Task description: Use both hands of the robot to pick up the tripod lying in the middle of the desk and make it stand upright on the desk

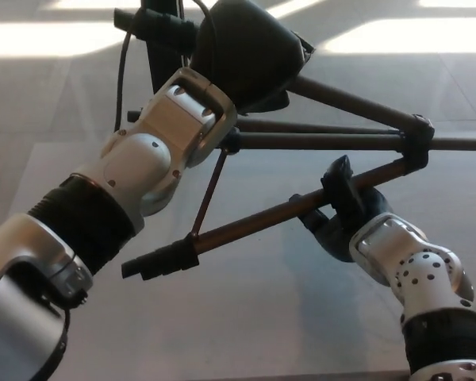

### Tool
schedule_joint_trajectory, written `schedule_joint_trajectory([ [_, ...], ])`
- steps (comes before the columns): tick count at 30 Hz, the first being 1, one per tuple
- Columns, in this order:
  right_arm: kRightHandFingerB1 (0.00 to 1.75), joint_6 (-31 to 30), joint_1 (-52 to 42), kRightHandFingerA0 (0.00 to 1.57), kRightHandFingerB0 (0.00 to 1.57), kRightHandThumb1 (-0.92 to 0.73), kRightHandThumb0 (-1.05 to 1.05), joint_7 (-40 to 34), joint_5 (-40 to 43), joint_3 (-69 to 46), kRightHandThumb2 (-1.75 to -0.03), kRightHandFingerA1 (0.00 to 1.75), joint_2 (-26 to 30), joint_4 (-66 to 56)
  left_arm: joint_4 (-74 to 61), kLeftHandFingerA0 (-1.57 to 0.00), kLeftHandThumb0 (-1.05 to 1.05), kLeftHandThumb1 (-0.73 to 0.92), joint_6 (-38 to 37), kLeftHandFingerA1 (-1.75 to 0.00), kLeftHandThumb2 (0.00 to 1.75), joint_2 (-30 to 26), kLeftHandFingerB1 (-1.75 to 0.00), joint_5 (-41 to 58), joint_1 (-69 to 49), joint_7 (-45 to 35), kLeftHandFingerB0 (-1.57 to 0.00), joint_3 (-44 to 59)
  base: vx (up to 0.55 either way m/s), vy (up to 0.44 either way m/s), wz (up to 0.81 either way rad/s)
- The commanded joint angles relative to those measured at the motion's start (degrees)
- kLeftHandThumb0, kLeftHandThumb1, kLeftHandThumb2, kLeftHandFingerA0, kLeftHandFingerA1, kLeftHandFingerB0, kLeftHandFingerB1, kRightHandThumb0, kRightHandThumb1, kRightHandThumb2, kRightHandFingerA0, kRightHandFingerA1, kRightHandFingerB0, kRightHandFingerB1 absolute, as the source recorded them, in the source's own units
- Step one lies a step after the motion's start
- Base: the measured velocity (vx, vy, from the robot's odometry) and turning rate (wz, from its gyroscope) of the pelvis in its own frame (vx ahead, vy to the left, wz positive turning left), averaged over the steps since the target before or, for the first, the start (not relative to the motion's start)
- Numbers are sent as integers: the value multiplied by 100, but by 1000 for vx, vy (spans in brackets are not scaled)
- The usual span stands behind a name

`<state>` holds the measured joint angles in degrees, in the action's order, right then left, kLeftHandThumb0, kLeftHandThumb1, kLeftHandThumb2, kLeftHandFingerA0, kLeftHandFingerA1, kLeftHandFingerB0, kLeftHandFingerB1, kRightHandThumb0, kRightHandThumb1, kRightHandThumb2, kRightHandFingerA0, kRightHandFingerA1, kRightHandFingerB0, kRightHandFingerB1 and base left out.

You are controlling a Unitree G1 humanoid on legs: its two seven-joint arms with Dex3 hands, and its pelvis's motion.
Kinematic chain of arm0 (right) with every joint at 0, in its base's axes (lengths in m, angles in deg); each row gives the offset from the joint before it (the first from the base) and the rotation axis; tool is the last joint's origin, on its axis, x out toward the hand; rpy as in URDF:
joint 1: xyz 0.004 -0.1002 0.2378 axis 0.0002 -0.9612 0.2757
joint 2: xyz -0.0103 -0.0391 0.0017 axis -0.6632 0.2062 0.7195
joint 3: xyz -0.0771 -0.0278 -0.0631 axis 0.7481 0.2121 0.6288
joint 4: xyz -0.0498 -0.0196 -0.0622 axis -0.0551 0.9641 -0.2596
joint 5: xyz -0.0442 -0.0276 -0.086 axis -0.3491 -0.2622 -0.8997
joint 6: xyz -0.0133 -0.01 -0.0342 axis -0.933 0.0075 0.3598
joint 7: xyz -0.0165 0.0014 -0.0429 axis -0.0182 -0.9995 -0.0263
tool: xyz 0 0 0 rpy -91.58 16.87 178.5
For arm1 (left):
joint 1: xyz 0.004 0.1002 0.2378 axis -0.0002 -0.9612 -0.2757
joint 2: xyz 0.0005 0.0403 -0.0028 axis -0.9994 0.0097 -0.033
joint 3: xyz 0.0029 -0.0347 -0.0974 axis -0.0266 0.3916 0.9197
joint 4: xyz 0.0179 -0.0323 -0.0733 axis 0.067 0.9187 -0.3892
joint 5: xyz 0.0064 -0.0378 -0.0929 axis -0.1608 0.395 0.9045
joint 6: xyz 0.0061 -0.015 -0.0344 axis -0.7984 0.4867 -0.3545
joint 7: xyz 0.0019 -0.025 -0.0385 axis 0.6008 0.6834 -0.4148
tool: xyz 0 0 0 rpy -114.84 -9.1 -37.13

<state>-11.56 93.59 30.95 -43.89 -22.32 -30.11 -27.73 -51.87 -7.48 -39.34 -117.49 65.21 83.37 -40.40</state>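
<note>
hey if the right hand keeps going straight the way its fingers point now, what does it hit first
Almost certainly the tripod's lower leg: the right hand reaches up with its fingers already at that leg, seemingly touching it, though depth is unclear.

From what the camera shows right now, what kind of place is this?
Probably an indoor lab or office workspace, though little shows. A plain grey desk fills the view, bright patches of light fall across its far side, and the only item is a black tripod held by the left hand.
</note>
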Motion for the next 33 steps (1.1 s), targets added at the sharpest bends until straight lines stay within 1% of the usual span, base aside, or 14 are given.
schedule_joint_trajectory([
  [1, 43, -343, 525, 41, 30, -92, -62, -99, -134, 99, -71, 59, -77, -70, -333, -93, -28, 43, 74, -168, 56, -102, -70, -111, -352, -379, -88, 123, 0, 0, 0],
  [3, 54, -324, 468, 28, 19, -78, -62, -308, -5, -15, -103, 63, -230, -343, -460, -94, -29, 43, 144, -170, 57, -154, -70, -185, -525, -421, -91, 148, 0, 0, 0],
  [7, 51, -111, 442, 27, 19, -92, -58, 142, -198, 102, -80, 67, -127, -359, -457, -94, -30, 45, 165, -173, 56, -203, -76, -232, -842, -278, -89, 208, 0, 0, 0],
  [8, 54, 2455, -138, 10, 1, -92, -30, 2511, -2869, 2609, -134, 63, 1186, 23, -413, -93, -28, 46, 162, -172, 57, -196, -73, -197, -821, -355, -88, 235, 0, 0, 0],
  [9, 54, 1321, 181, 35, 38, -87, -47, 901, -599, 237, -78, 62, -82, -10, -424, -95, -26, 45, 199, -171, 56, -174, -70, -175, -766, -524, -88, 248, 0, 0, 0],
  [10, 48, 1127, 190, 22, 24, -91, -44, 1199, -591, 271, -75, 58, 14, 245, -330, -95, -28, 43, 178, -169, 57, -162, -70, -172, -693, -499, -86, 249, 0, 0, 0],
  [11, 100, 966, 536, 73, 61, -73, -38, -767, -709, -1, -65, 161, -303, 200, -270, -97, -31, 42, 147, -169, 58, -148, -72, -215, -584, -369, -87, 248, 0, 0, 0],
  [14, 165, 764, 750, 108, 78, -82, -45, -1307, -500, -282, -67, 175, -391, 239, -208, -92, -26, 44, 78, -168, 57, -161, -75, -216, -486, -261, -86, 285, 0, 0, 0],
  [19, 115, 505, 484, 129, 89, -66, -49, -562, -742, 63, -105, 144, -111, 15, -243, -96, -25, 46, -2, -171, 57, -222, -77, -244, -561, -154, -88, 282, 0, 0, 0],
  [20, 115, 459, 491, 129, 89, -66, -49, -658, -747, 49, -105, 144, -103, -81, -218, -96, -25, 46, -24, -171, 57, -225, -77, -227, -554, -154, -88, 293, 0, 0, 0],
  [21, 172, 595, 411, 103, 76, -64, -26, -502, -910, 172, -99, 175, -55, -170, -213, -94, -22, 45, -41, -169, 55, -246, -78, -217, -561, -149, -90, 309, 0, 0, 0],
  [30, 131, 633, 679, 125, 104, -43, -28, -166, -2472, 1469, -117, 143, 1549, -507, -416, -91, -33, 44, 78, -169, 56, -543, -78, -176, -717, -417, -87, 540, 0, 0, 0],
  [31, 160, 552, 754, 98, 80, -37, -21, -163, -2524, 1520, -134, 175, 1677, -547, -392, -92, -33, 43, 37, -168, 57, -578, -75, -219, -707, -306, -85, 525, 0, 0, 0],
  [33, 131, 613, 915, 127, 104, -45, -27, -134, -2727, 1677, -121, 145, 1939, -510, -409, -91, -29, 45, 1, -168, 57, -605, -72, -153, -671, -407, -83, 570, 0, 0, 0],
])
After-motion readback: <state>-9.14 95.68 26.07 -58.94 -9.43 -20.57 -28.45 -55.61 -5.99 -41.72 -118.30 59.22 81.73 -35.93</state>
